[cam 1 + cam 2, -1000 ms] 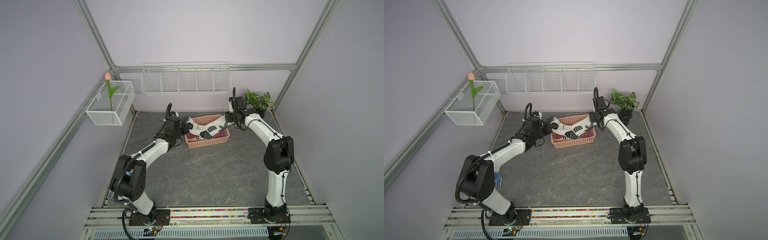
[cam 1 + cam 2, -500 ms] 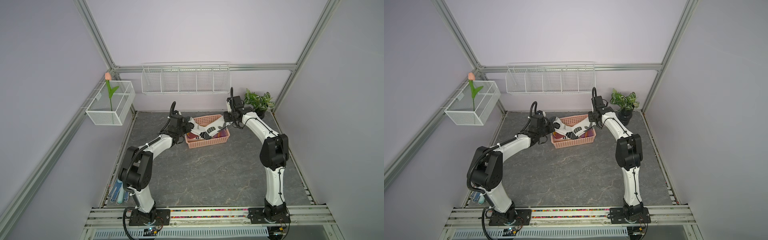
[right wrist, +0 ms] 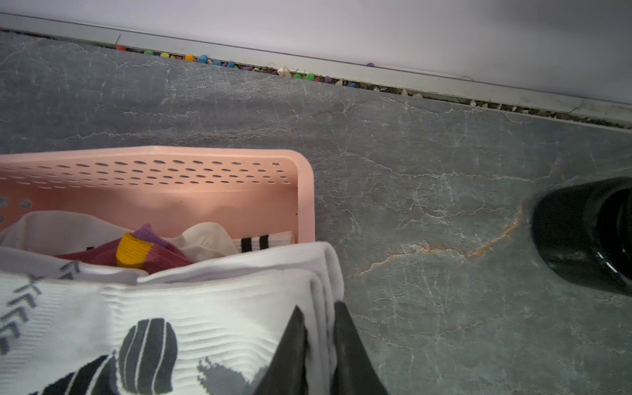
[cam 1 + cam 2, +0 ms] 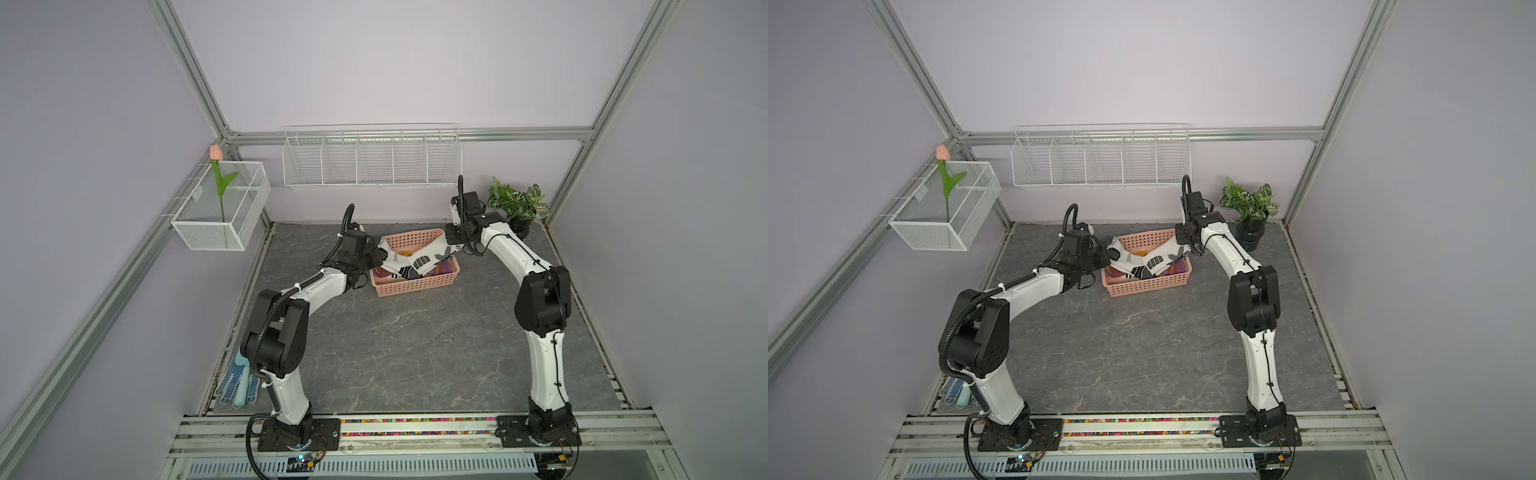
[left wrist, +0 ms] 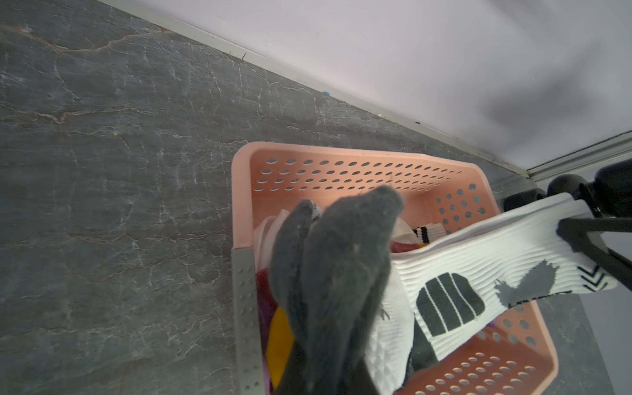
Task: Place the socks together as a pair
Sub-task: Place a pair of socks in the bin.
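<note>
Two white socks with grey-black sports markings [image 4: 419, 262] [image 4: 1152, 262] hang stretched over the pink basket [image 4: 415, 286]. My left gripper [image 4: 376, 255] holds their grey toes [image 5: 342, 266], which hide its jaws. My right gripper [image 3: 318, 306] is shut on the stacked cuffs, with a black finger [image 3: 352, 342] on each side. Inside the basket [image 3: 171, 154] lie a maroon sock with purple and orange stripes [image 3: 160, 256] and a white sock with black cuff stripes [image 3: 260, 241].
A black plant pot [image 4: 519, 226] [image 3: 581, 232] stands just right of the basket by the back wall. A blue dotted glove [image 4: 232, 376] and a light blue trowel [image 4: 242, 384] lie at the front left edge. A wire shelf [image 4: 370, 158] hangs on the back wall.
My left arm's elbow has swung up and inward, uncovering the glove and trowel. Both grippers stay about where they were, with the socks strung between them.
</note>
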`<state>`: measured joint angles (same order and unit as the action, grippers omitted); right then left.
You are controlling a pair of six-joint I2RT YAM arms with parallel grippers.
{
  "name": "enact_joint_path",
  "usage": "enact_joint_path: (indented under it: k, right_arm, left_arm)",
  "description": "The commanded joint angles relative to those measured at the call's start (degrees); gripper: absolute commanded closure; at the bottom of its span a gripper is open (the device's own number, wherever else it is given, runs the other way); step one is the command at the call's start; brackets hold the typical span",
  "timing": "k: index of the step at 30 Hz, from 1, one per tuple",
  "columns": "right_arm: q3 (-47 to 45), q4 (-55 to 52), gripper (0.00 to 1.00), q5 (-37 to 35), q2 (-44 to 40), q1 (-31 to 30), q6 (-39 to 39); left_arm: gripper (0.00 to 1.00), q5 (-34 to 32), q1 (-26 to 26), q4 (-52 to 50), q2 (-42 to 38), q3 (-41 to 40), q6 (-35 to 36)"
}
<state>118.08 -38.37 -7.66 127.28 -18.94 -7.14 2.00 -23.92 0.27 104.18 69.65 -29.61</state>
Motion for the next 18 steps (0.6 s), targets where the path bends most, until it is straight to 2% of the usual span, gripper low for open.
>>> enact_joint_path:
  k: [1, 5, 7, 10, 15, 18]
  right_arm:
    - [0.7, -0.6, 0.75, 1.0, 0.4, 0.3, 0.7]
    - [0.1, -1.0, 0.63, 0.9, -0.6, 0.2, 0.9]
    - [-1.0, -0.9, 0.55, 0.4, -1.9, 0.3, 1.0]
    - [-3.9, 0.1, 0.4, -0.3, -4.9, 0.2, 1.1]
    - [-11.2, 3.7, 0.41, -0.1, -12.4, -0.2, 0.5]
    - [-16.1, 7.1, 0.46, 1.1, -16.8, -1.3, 0.0]
  left_arm:
    - [0.87, -0.9, 0.0, -0.3, -0.4, 0.8, 2.1]
    - [0.6, -0.2, -0.1, -0.9, -1.6, 0.1, 3.1]
    - [0.52, -0.5, -0.1, -1.3, -2.8, -0.1, 3.4]
    - [0.51, -0.2, -0.1, -2.2, -5.1, 0.1, 3.1]
    - [0.51, 0.2, -0.3, -1.9, -10.1, 0.0, 1.9]
    - [0.54, 0.9, -0.9, -2.0, -11.7, 0.4, 1.2]
